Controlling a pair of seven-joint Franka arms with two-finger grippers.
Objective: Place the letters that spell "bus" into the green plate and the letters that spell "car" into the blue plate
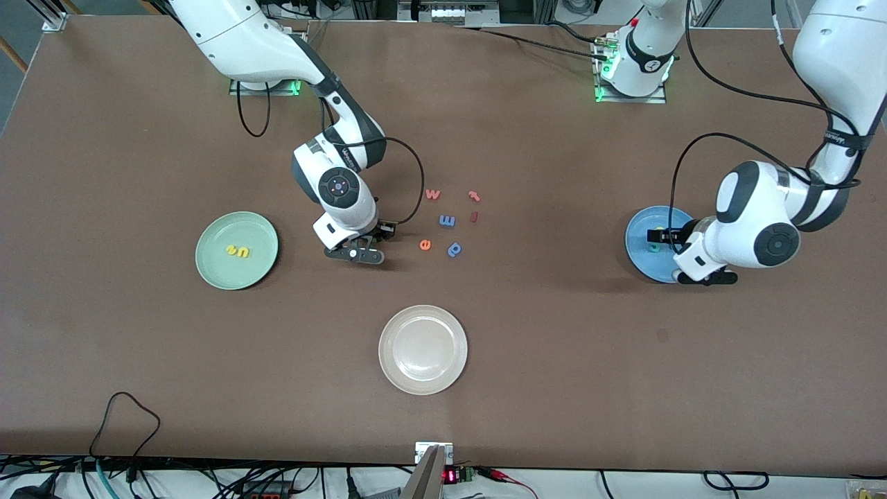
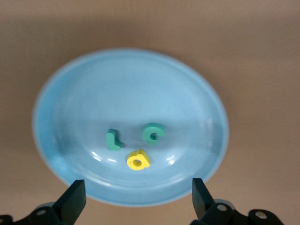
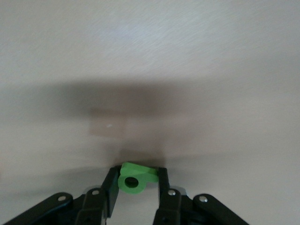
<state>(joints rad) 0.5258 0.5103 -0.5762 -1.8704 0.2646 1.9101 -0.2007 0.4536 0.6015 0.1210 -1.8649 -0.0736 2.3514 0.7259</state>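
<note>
Right end effector (image 1: 380, 232) positioned low over bare counter (image 1: 554, 333), between the green plate (image 1: 208, 267) and the cluster of loose letters. Fingers (image 3: 110, 190) closed on the green "b" (image 3: 135, 177), seen pinched between both pads in the right wrist view. Counter surface under it bare in that view.

Left end effector (image 1: 660, 235) positioned over the blue plate (image 2: 61, 98), at the left arm's end of the counter. Jaws spread wide, nothing between them; both fingertips (image 2: 75, 199) visible apart at the plate's rim in the left wrist view.

Blue plate contents: teal "c" (image 2: 153, 132), teal "r" (image 2: 112, 140) and yellow "a" (image 2: 138, 161), all lying flat near the plate's middle. "c" and "r" side by side but apart; "a" close to both, not touching either.

Green plate located toward the right arm's end of the counter. Contents: yellow "u" (image 1: 243, 252) and yellow "s" (image 1: 231, 249), lying just beside each other near the centre.

Cream-white plate (image 1: 395, 367) set nearest the front camera, about midway along the counter.

Loose letters grouped mid-counter, farther from the front camera than the cream-white plate: pink "w" (image 1: 433, 194), small pink hooked letter (image 1: 475, 196), blue "m"-like letter (image 1: 448, 220), small red straight letter (image 1: 474, 216), orange "e" (image 1: 425, 244) and blue "p"-like letter (image 1: 454, 249). All separate from one another, none on a plate.
</note>
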